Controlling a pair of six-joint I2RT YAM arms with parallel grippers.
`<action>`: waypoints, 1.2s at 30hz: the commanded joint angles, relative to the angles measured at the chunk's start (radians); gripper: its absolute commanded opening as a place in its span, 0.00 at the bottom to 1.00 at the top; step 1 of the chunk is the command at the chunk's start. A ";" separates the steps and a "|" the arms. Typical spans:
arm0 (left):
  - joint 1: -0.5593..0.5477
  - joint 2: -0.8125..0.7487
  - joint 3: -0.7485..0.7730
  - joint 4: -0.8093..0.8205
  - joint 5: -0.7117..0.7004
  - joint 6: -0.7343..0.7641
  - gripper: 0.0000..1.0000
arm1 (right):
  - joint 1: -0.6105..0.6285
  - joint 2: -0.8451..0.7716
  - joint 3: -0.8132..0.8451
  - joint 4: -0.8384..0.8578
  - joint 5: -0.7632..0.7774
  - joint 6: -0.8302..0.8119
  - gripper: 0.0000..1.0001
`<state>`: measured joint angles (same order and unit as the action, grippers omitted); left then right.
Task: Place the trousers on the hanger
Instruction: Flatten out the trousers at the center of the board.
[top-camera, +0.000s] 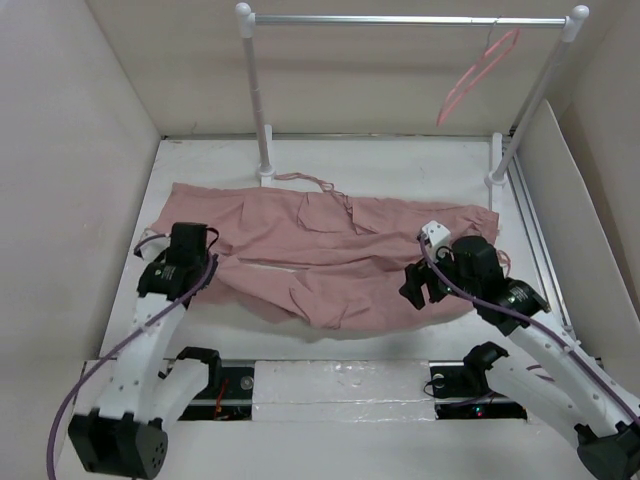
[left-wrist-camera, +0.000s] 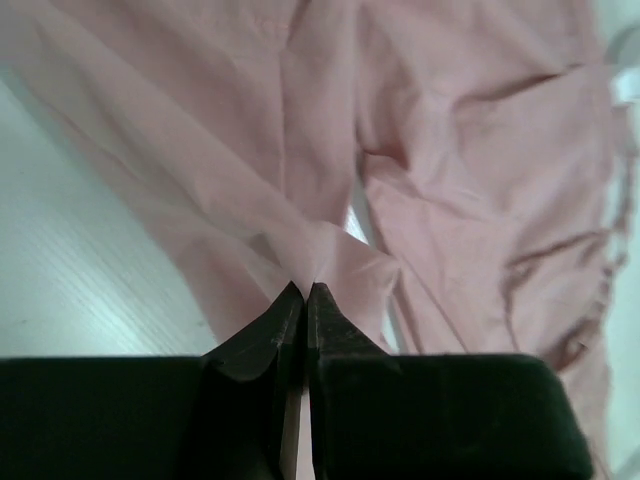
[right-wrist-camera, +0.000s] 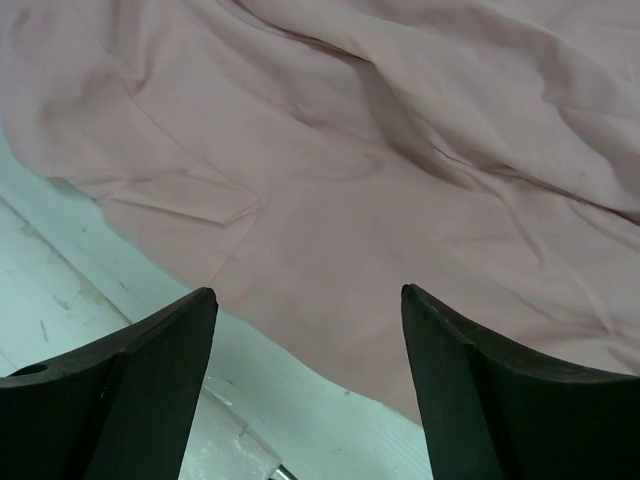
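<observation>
The dusty-pink trousers (top-camera: 330, 250) lie spread flat across the middle of the white table, with the drawstring (top-camera: 318, 183) at their far edge. The thin pink hanger (top-camera: 478, 72) hangs by its hook from the rail at the back right. My left gripper (top-camera: 200, 268) is at the trousers' left end, shut on a pinch of the pink fabric (left-wrist-camera: 320, 255), which bunches at the fingertips. My right gripper (top-camera: 418, 288) is open and empty above the trousers' near right edge (right-wrist-camera: 330, 300).
A white-and-metal garment rail stand (top-camera: 400, 20) spans the back, its feet on the table behind the trousers. Beige walls (top-camera: 70, 200) close in left, right and back. A white strip with the arm bases (top-camera: 340, 385) runs along the near edge.
</observation>
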<state>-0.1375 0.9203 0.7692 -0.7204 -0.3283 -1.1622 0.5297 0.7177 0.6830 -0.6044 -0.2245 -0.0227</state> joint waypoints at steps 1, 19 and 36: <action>0.001 -0.182 0.103 -0.216 -0.018 0.052 0.00 | -0.007 -0.007 0.015 -0.023 0.098 0.058 0.77; 0.001 -0.385 0.275 -0.390 0.080 0.168 0.38 | -0.407 0.085 0.081 -0.100 0.002 0.049 0.89; -0.134 -0.221 0.153 0.168 0.115 0.441 0.38 | -0.927 0.250 -0.114 -0.046 0.050 0.234 0.85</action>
<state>-0.2390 0.7216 0.9409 -0.6521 -0.1890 -0.7807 -0.3782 0.9478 0.6025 -0.6994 -0.1829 0.1638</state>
